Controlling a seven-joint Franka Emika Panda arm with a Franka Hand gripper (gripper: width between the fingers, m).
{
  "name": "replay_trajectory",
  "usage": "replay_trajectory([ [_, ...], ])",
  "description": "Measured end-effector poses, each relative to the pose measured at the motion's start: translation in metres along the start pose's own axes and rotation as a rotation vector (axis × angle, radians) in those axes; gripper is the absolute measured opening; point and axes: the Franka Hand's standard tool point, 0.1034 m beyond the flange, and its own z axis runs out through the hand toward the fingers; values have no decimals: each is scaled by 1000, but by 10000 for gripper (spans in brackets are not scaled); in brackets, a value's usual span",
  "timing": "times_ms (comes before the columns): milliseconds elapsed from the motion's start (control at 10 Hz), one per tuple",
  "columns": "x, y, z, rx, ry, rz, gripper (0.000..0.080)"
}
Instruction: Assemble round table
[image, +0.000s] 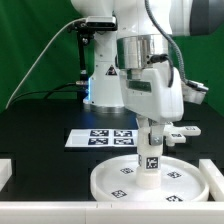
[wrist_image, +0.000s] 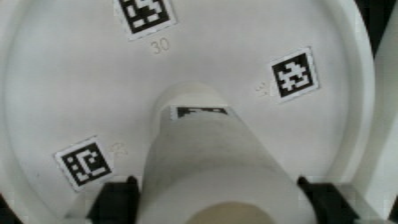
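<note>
gripper (image: 150, 140) is clamping the leg (image: 150, 163) at a middling opening, pads (wrist_image: 116, 196) sitting on opposite sides of its upper part; leg is standing upright at the middle of the disc (image: 108, 186), bottom end touching the hub or seated in it (cannot tell which from either view). disc is lying flat on the black bench (image: 40, 140) by its near edge in the exterior view, toward its right end; foot (image: 185, 132) is lying loose further back, toward the bench's edge on the exterior view's right, well apart from the disc; marker board (image: 105, 138) is lying just behind the disc. handling, as a guess: leg is looking like light, stiff, smooth plastic, so slippery under the pads; round flanks are giving little contact, so gripping high and square across the diameter is looking right, leaving the bottom end free. looks: leg is showing as a short thick white cylinder, tags on its side; disc is showing wide, rimmed, white, tags dotted over its face.
</note>
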Motion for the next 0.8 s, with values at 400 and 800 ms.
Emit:
replay_trajectory([
  [400, 8, 1, 1, 1, 3, -503, 638],
  [800, 2, 2, 4, -1, -10, -887, 649],
])
